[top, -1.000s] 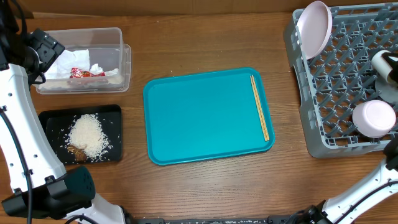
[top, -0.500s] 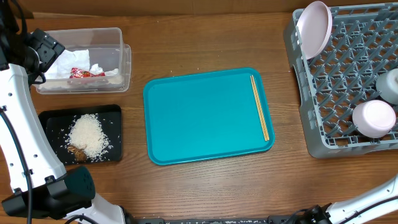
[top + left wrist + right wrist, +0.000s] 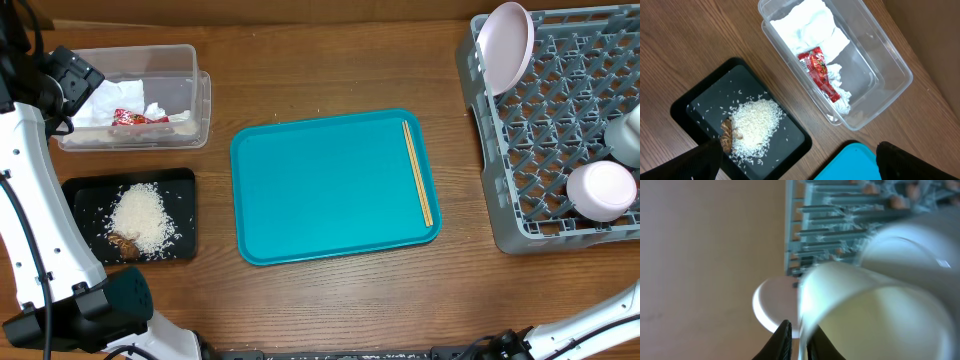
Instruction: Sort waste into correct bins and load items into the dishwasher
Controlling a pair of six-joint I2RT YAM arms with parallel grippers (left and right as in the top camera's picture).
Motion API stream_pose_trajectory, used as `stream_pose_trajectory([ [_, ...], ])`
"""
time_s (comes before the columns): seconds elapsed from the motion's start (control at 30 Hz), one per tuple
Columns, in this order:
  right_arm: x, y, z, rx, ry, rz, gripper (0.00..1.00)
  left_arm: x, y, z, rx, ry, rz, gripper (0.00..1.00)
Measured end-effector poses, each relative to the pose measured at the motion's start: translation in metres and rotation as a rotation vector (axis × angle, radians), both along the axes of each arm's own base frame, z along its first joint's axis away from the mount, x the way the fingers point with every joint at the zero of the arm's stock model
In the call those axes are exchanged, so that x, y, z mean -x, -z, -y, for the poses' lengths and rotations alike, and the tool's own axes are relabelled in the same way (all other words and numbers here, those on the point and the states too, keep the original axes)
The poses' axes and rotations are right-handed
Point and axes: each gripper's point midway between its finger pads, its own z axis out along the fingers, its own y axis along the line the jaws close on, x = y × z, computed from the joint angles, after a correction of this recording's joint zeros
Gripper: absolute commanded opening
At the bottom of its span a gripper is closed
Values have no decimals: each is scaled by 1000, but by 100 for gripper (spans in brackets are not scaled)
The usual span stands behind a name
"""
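Note:
The grey dish rack (image 3: pixel 545 140) stands at the right, with the white plate (image 3: pixel 504 45) upright in its far left corner and a pale bowl (image 3: pixel 601 190) upside down near its front. My right gripper (image 3: pixel 800 336) is shut on the rim of a second pale bowl (image 3: pixel 880 310), which shows over the rack at the right edge in the overhead view (image 3: pixel 627 137). The chopsticks (image 3: pixel 418 172) lie on the teal tray. My left gripper (image 3: pixel 800 167) is open and empty above the clear tub (image 3: pixel 875 75) and black tray (image 3: pixel 790 140).
The clear tub (image 3: pixel 195 95) holds white napkins (image 3: pixel 105 100) and the red wrapper (image 3: pixel 132 117). The black tray (image 3: pixel 185 215) holds rice (image 3: pixel 140 218) and brown scraps (image 3: pixel 123 242). The teal tray (image 3: pixel 320 190) lies mid-table.
The pale bowl in my right gripper has moved right, mostly out of the overhead view. The right arm has slid off the right edge. The left arm has not moved.

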Motion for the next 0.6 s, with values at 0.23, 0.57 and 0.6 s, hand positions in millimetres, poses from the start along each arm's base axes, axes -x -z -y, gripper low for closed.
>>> stream_pose_trajectory([
  [0.23,11,9,5,-14,33,-59,16,0,0,0,0,0,0,100],
  [0.57,35,26,27,1,123,-169,18,0,0,0,0,0,0,100],
  [0.6,37,27,29,5,130,-175,18,0,0,0,0,0,0,100],
])
